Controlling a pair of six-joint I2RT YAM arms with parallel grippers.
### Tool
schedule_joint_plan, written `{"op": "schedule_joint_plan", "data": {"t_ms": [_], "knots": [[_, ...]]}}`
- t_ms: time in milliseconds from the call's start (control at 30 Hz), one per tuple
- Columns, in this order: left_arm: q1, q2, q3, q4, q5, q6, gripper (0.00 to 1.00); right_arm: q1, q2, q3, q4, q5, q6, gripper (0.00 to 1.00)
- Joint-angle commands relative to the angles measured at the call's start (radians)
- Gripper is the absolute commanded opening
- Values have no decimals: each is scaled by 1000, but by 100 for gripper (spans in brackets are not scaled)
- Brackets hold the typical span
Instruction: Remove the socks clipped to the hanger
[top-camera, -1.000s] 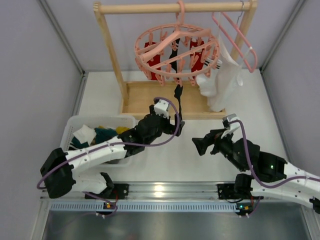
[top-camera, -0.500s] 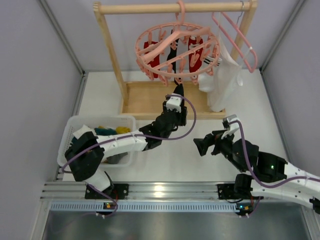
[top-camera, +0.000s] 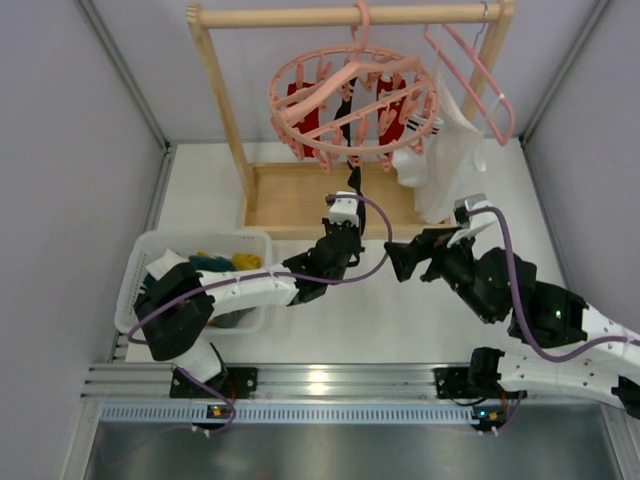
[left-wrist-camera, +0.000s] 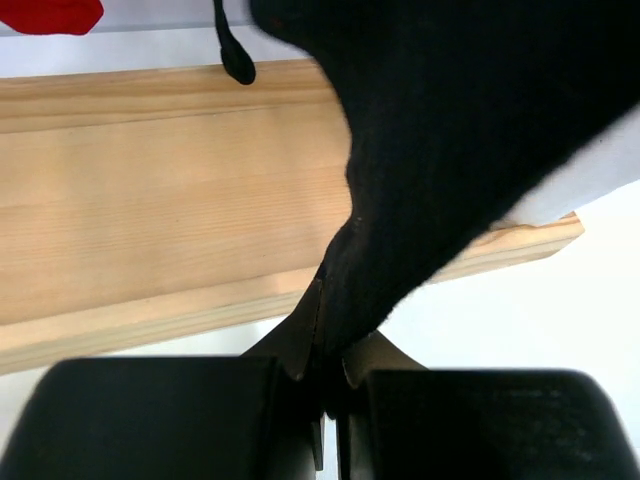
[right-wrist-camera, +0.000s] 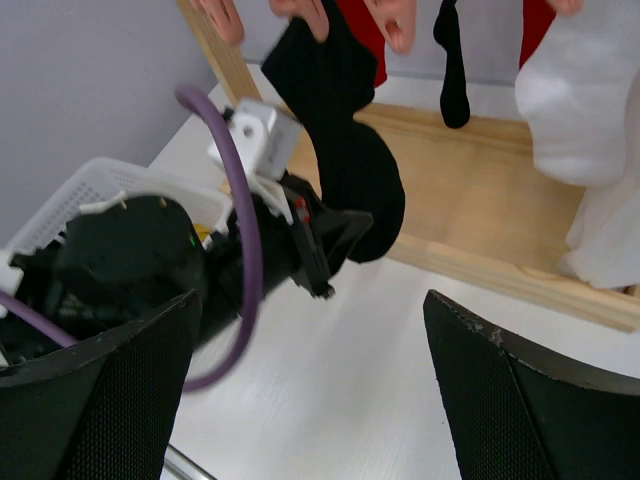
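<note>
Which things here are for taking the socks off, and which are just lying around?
For the job: round pink ring with clips; black sock, pinched in the shut left tool; red socks; striped white sock; open right tool.
Just there: plain pink hanger; big white bag; wooden rack; white basket.

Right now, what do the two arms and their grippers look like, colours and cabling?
The left arm and right arm have white links between bulky black joints, each trailed by a purple cable. A small white camera box sits on the left wrist. The left gripper and right gripper are black; the right one's fingers have a finely dotted texture.
</note>
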Motion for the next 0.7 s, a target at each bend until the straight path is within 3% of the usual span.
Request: {"op": "schedule_joint_plan", "data": {"t_ms": [0,200,433,667], "knots": [[-50,-27,-18,69,-128,-22,0,0,148,181,7,40,-58,88],[-137,-29,-27,69,-247,-18,0,-1,432,481,-100,69,-73,82],[-229,-47,-19,67,-372,8,0,-1,653,763,-243,198,-113,70],[-282,-59,-4,65,-416,38,0,-24,821,989,-386,279,-131,66]]}}
